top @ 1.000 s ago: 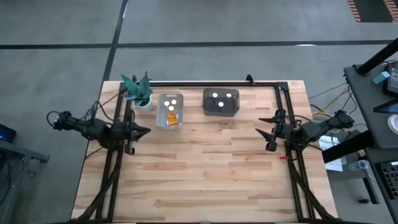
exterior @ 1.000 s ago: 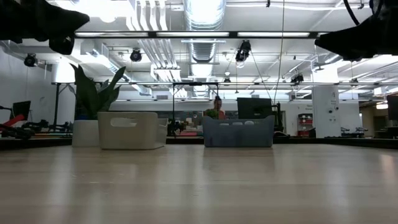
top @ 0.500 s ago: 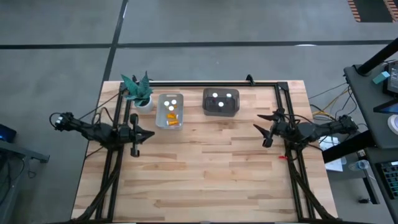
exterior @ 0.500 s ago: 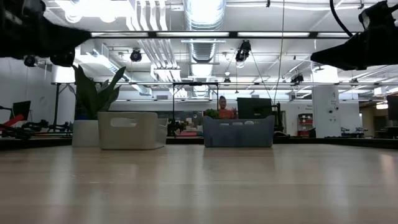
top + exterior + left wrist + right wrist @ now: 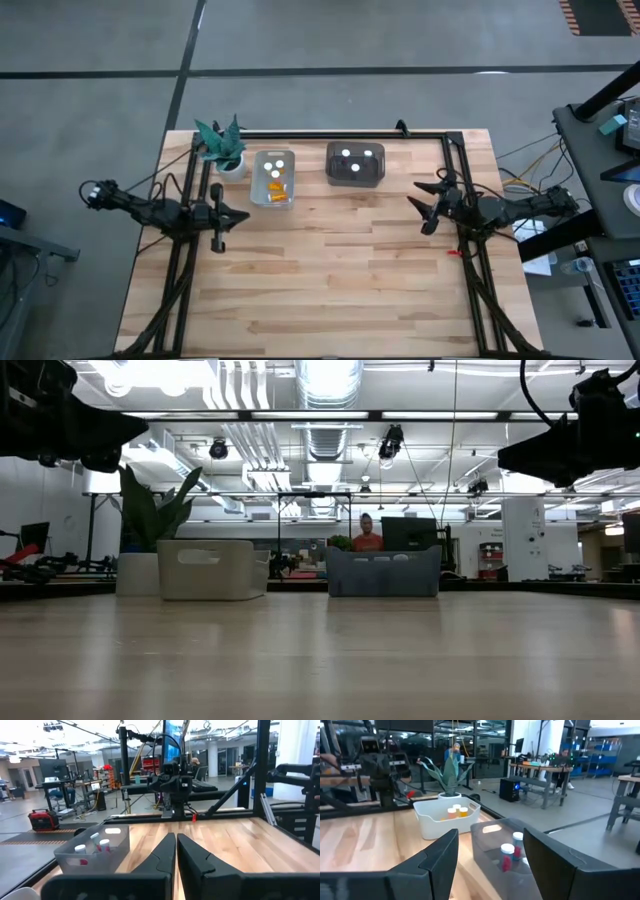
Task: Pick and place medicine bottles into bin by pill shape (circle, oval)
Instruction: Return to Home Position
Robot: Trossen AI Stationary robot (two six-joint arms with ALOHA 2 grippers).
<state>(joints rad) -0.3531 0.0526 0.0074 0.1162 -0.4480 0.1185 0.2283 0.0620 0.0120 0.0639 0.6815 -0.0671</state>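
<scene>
1. The medicine bottles (image 5: 345, 154) are tiny, with round white caps and orange or pink contents.
2. Those in the gray bin (image 5: 355, 178) at the table's far edge stand upright, caps up, long axis vertical.
3. In the white bin (image 5: 258, 190) beside it, some show white caps from above. Two show orange bodies, and their axis cannot be told.
4. The left gripper (image 5: 175, 837) hovers over the table's left side, fingers pressed together.
5. The right gripper (image 5: 491, 837) hovers over the right side, fingers spread apart and empty.
</scene>
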